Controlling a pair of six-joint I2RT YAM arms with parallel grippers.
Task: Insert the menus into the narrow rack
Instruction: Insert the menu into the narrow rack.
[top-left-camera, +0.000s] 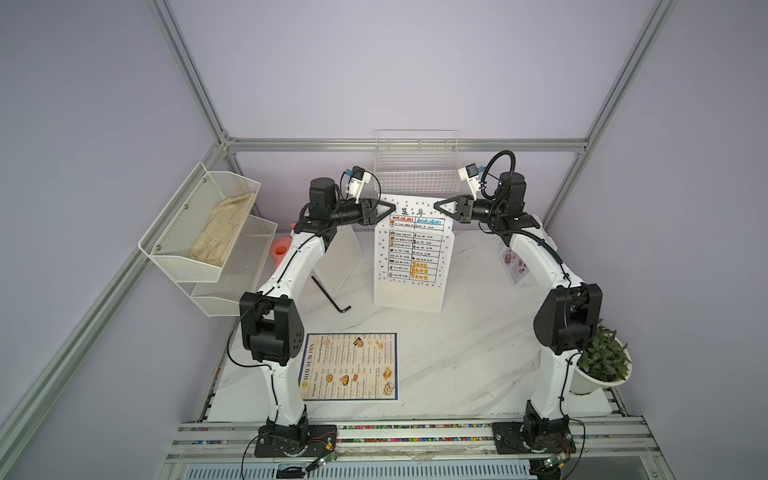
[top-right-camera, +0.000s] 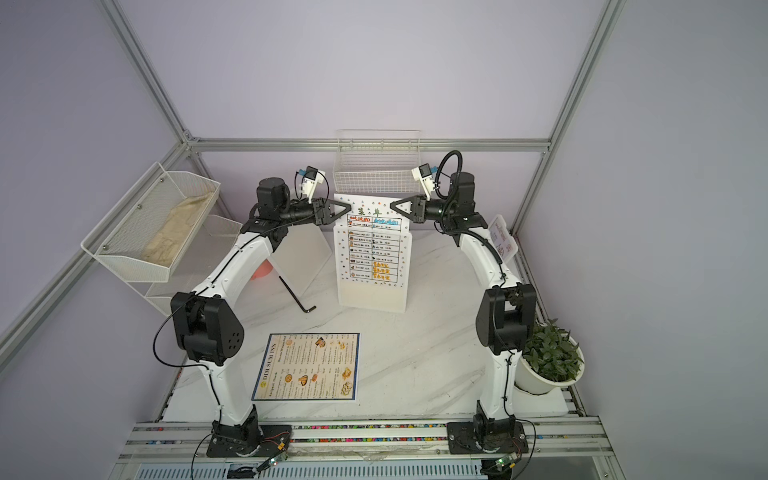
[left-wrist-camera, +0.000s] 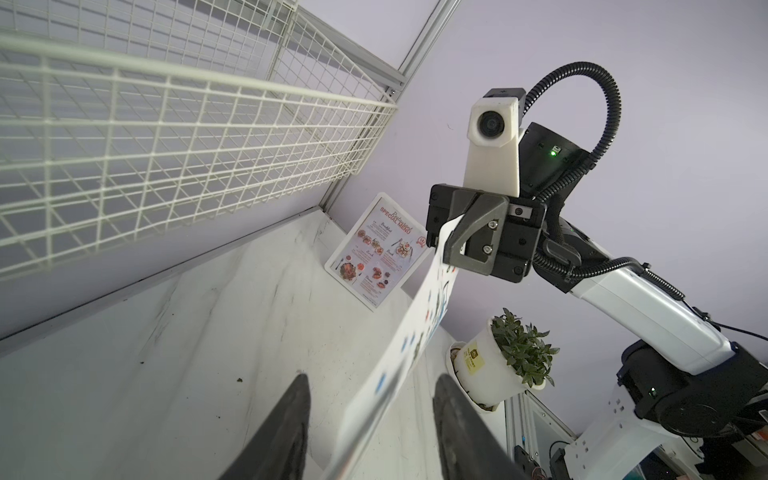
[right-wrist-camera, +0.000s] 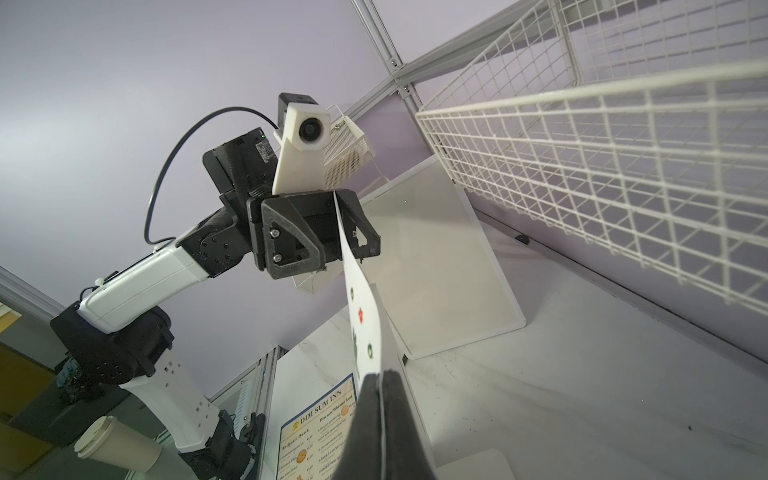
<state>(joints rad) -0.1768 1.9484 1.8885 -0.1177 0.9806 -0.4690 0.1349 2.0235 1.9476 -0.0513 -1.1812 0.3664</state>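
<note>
1. While the white dot-edged menu sheet (top-left-camera: 417, 212) stands in the clear rack (top-left-camera: 408, 301) at frame centre, the right gripper (top-left-camera: 436, 206) pinches its upper-right corner; the left gripper (top-left-camera: 390, 206) straddles the upper-left corner, jaws apart.
2. Seating seems nearly done; the next move calls for a level downward push, then release.

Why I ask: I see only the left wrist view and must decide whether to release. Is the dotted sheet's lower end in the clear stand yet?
Observer: Yes. In both top views the white dotted sheet stands with its lower part down in the clear stand; only its top strip shows above.
Operator: Where is the DIM SUM INN menu?
Observer: The DIM SUM INN menu lies flat on the table, near the front edge by the left arm.
Operator: Anything loose near the stand?
Observer: A black hex key lies on the table, on the left arm's side of the stand.
</note>
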